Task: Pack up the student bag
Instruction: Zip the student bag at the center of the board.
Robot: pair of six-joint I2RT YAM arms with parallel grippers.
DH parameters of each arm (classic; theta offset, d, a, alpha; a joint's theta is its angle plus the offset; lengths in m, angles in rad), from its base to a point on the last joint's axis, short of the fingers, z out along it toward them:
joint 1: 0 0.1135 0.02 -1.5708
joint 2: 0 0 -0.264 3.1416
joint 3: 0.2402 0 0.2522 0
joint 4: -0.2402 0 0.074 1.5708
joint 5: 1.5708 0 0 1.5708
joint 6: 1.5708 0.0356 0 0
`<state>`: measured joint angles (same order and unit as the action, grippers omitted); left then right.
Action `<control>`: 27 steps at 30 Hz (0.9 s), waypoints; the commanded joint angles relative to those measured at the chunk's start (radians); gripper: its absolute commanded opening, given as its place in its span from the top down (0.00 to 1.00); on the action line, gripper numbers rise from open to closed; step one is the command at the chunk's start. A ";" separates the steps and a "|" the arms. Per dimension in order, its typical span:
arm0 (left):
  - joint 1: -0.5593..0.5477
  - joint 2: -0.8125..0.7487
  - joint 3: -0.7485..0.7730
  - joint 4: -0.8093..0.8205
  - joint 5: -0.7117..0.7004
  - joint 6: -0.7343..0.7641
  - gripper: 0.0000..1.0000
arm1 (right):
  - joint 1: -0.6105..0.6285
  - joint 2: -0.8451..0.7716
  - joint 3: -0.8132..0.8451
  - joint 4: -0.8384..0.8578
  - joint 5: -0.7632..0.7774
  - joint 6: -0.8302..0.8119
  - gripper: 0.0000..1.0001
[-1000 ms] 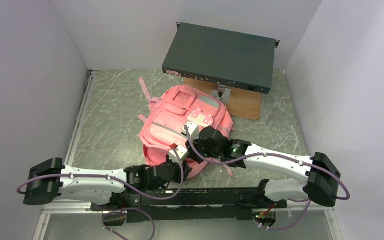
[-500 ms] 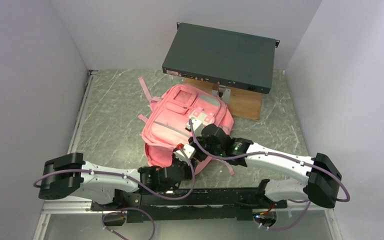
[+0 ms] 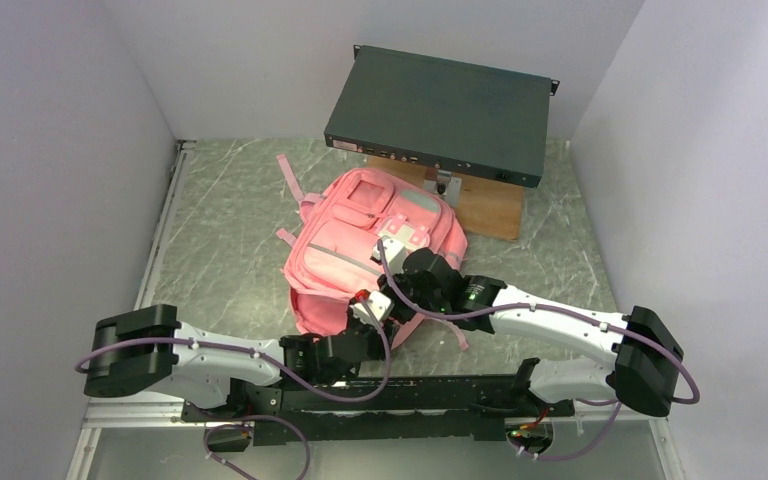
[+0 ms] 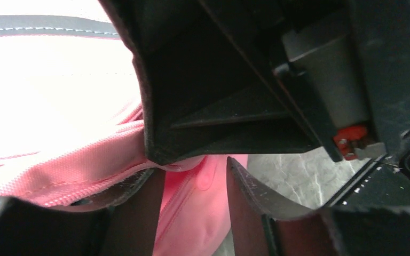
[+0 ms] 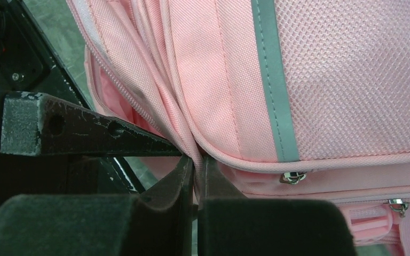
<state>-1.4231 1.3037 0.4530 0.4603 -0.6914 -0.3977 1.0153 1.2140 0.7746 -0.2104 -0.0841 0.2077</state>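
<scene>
The student bag (image 3: 350, 240) is a pink backpack lying flat on the marble table, front pockets up. My right gripper (image 3: 407, 292) is at its near edge; in the right wrist view it (image 5: 197, 160) is shut on a thin fold of pink fabric beside a zip line, just under the grey-trimmed mesh pocket (image 5: 352, 74). My left gripper (image 3: 372, 322) sits just below it, at the bag's near corner. In the left wrist view its jaws (image 4: 195, 173) stand apart, and pink fabric with a zip (image 4: 179, 197) fills the gap. Whether the fingers press it I cannot tell.
A dark flat rack unit (image 3: 440, 115) rests on a wooden block (image 3: 490, 210) just behind the bag. A pink strap (image 3: 288, 180) trails toward the back left. Grey walls close in left, right and behind. The right arm's dark body (image 4: 235, 80) hangs close over the left gripper.
The left arm has shifted slightly right and its gripper is still at the bag's near corner. The right gripper has hardly moved, still pinching the fabric.
</scene>
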 commanded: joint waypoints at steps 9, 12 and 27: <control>-0.016 -0.097 -0.167 0.120 0.128 -0.019 0.35 | -0.010 -0.021 0.019 0.152 -0.134 0.095 1.00; -0.017 -0.161 -0.223 0.138 0.112 -0.054 0.33 | -0.023 -0.033 0.020 0.166 -0.156 0.132 1.00; -0.019 0.020 -0.083 0.142 -0.041 0.033 0.44 | -0.023 0.001 0.038 0.181 -0.181 0.170 1.00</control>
<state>-1.4334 1.2930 0.3225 0.5777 -0.6415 -0.3691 0.9886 1.2240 0.7746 -0.1326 -0.1967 0.3054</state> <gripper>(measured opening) 0.598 0.034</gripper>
